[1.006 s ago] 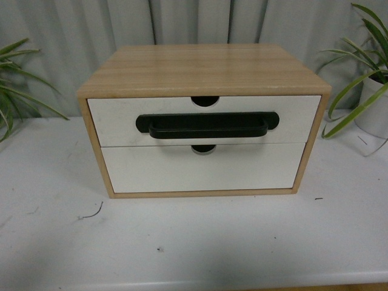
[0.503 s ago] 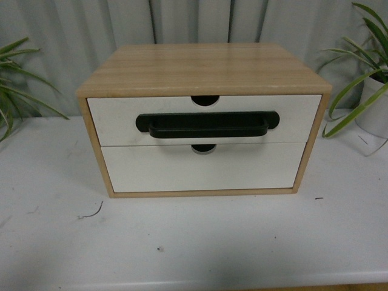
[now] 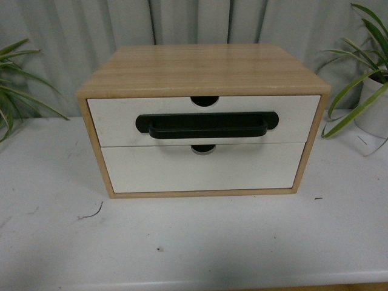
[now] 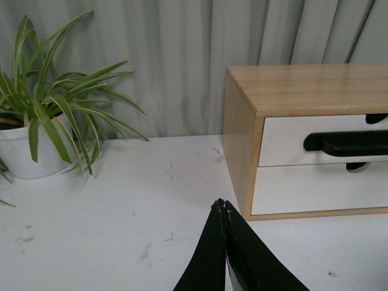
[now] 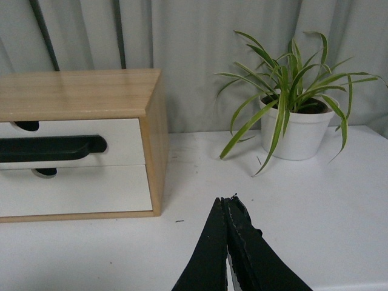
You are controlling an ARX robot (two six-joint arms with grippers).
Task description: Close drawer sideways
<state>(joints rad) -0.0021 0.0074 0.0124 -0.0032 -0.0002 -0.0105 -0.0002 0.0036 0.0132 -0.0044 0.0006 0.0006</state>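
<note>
Drawer [image 3: 204,120] flush in its cabinet [image 3: 203,68], well apart from both pinched-together grippers, left [image 4: 222,205] and right [image 5: 227,199]

Drawer [image 3: 204,120]: upper of two in a light-wood cabinet [image 3: 203,68] on a white table [image 3: 194,242]. Wide, shallow, white front w/ faint scuffs. Long black bar handle [image 3: 207,125] runs horiz. across front centre, ends rounded. Semicircular notch [image 3: 205,100] cut in top edge, centred above handle. State: pushed in, front approx. flush w/ cabinet frame and w/ lower front; sides not visible. Pose: level, square to cabinet. Also seen in left wrist view [image 4: 321,140] and right wrist view [image 5: 70,143], same closed state.
</note>
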